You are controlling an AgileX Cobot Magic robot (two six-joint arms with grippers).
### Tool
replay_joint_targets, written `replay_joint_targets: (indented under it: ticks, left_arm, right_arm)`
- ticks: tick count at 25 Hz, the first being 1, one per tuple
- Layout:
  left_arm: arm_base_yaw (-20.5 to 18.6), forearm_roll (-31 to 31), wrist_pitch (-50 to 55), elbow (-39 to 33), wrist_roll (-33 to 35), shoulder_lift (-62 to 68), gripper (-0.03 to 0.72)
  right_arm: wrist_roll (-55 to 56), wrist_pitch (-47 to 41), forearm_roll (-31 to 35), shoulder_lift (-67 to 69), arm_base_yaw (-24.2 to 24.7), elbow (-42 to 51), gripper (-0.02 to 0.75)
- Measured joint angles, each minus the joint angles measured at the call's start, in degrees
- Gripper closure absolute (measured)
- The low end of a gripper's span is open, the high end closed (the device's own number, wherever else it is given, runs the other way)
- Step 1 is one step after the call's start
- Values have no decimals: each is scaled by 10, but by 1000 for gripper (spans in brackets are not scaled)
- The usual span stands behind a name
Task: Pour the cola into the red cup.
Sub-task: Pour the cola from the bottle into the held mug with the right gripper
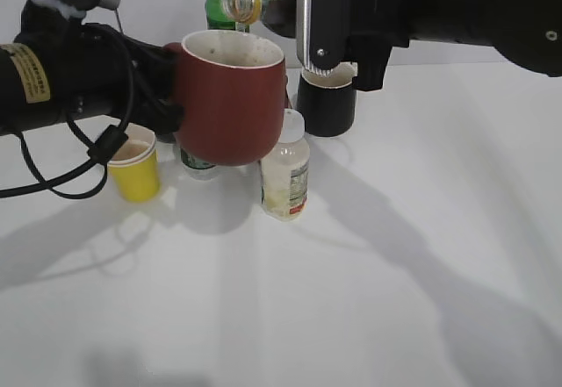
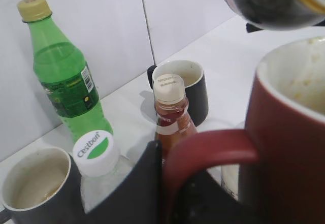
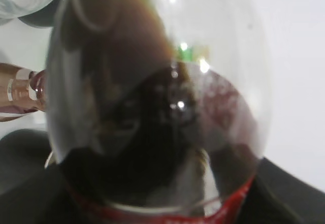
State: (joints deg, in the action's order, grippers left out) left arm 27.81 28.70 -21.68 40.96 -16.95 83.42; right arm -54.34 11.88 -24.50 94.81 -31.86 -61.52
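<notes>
The left gripper [image 1: 167, 89] is clamped on the handle of the red cup [image 1: 233, 97], holding it aloft. The cola [image 1: 263, 1], gripped tight by the right gripper [image 1: 320, 27], lies tipped just above the cup's rim.

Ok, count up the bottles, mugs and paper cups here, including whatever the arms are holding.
Bottles: 5 (cola, green bottle, brown bottle, water bottle, pale bottle)
Mugs: 3 (red mug, black mug, second black mug)
Paper cups: 1 (yellow cup)
Total: 9
</notes>
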Motion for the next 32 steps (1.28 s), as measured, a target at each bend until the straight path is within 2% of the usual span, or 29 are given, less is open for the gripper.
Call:
replay_joint_targets:
  ticks: [32]
  left_arm:
    - [0, -2, 0, 0, 0, 0, 645]
  right_arm:
    - [-113, 38, 1, 0, -1, 0, 279]
